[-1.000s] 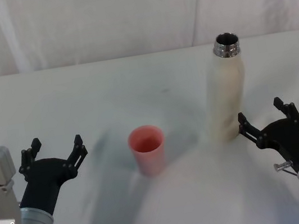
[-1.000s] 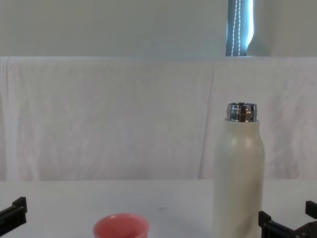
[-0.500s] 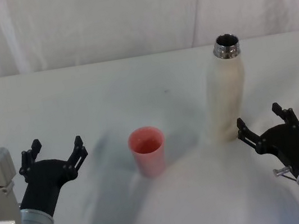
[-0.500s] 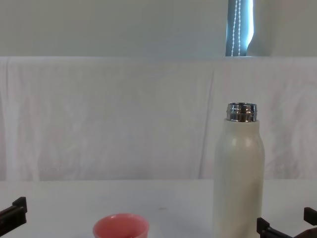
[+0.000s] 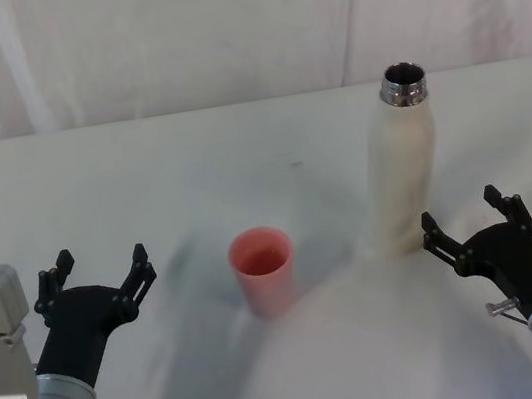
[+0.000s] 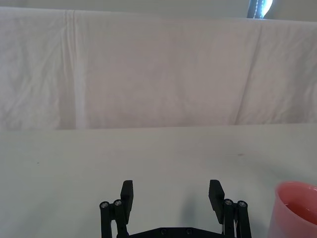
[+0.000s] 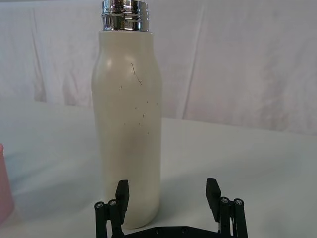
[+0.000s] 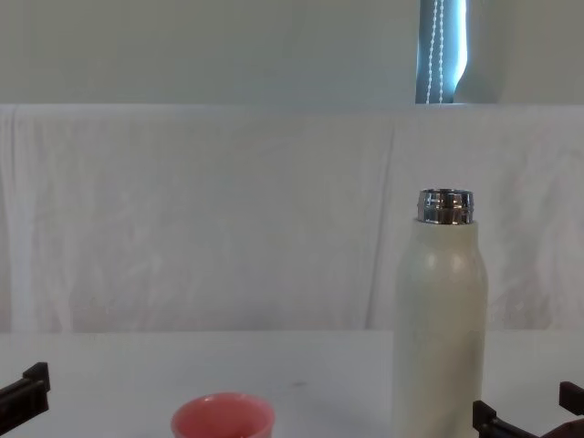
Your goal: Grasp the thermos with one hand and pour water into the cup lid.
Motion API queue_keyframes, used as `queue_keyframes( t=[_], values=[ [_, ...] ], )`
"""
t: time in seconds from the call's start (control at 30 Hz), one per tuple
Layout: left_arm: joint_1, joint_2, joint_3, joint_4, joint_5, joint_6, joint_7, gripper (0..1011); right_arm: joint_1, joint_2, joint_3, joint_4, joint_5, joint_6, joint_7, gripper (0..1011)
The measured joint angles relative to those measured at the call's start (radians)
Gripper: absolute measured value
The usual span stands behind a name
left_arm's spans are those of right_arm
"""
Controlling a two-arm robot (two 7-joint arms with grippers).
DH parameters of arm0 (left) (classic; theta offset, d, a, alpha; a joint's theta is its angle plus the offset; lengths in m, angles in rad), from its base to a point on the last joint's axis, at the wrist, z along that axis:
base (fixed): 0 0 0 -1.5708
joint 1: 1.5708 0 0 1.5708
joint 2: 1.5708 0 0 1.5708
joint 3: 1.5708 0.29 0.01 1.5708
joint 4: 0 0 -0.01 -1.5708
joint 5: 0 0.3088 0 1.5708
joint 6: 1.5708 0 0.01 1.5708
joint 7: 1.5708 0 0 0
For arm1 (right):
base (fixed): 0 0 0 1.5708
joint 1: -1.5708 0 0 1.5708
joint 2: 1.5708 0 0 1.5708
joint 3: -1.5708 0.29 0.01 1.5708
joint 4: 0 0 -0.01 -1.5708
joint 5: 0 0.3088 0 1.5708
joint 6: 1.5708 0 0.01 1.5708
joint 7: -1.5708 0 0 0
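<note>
While the thermos (image 5: 403,170) stands upright, the right gripper (image 5: 464,221) (jaws spread) waits beside.

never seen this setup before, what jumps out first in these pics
The tall cream thermos stands upright and uncapped on the white table, right of centre, its chrome neck shining. The small pink cup lid sits left of it, apart. The open right gripper waits just short of the thermos base; the open left gripper rests near the left edge.

Soft even light, faint shadows (chest view hazy).
</note>
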Motion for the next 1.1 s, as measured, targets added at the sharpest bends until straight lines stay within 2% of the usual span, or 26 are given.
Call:
queue_keyframes(
  t=[1.1],
  values=[
    [0.0, 0.0, 0.0, 0.0, 0.0, 0.0, 0.0, 1001, 0.0, 0.001, 0.0, -0.001, 0.001, 0.001, 0.0, 1000]
  ],
)
